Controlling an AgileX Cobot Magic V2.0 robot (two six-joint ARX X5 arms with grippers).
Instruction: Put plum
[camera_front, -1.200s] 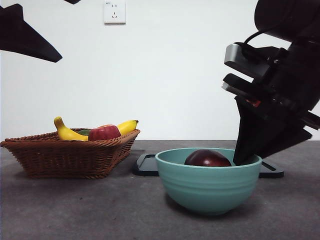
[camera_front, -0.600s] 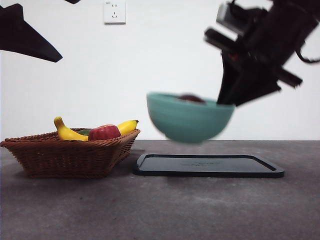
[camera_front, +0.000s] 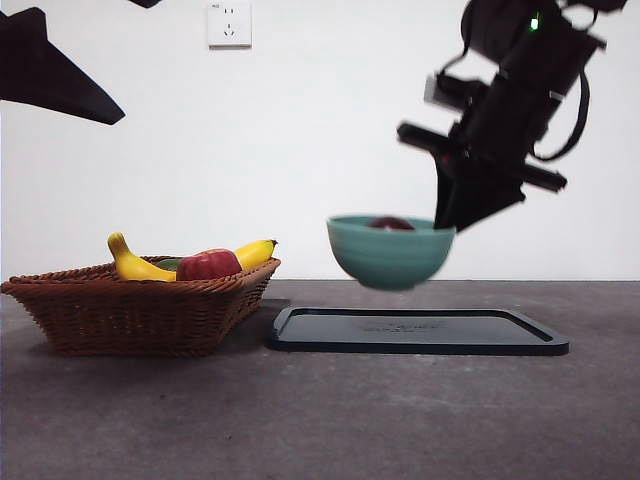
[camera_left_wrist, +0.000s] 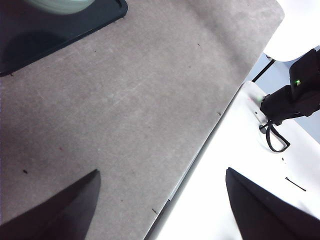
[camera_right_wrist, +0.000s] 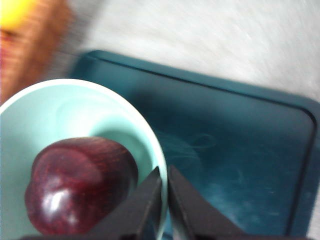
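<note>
The dark maroon plum lies inside a teal bowl that hangs in the air above the black tray. My right gripper comes down from the upper right and is shut on the bowl's right rim. In the right wrist view the jaws of this gripper pinch the thin rim of the bowl, with the plum just beside them and the tray below. My left gripper waits open over bare table, holding nothing.
A wicker basket at the left holds a red apple and bananas. The waiting left arm shows as a dark shape at the top left. The table edge runs near the left gripper.
The bowl with the plum stood on the table in front of the tray; the right gripper has lifted it by the rim and carried it back over the tray, now a little lower.
</note>
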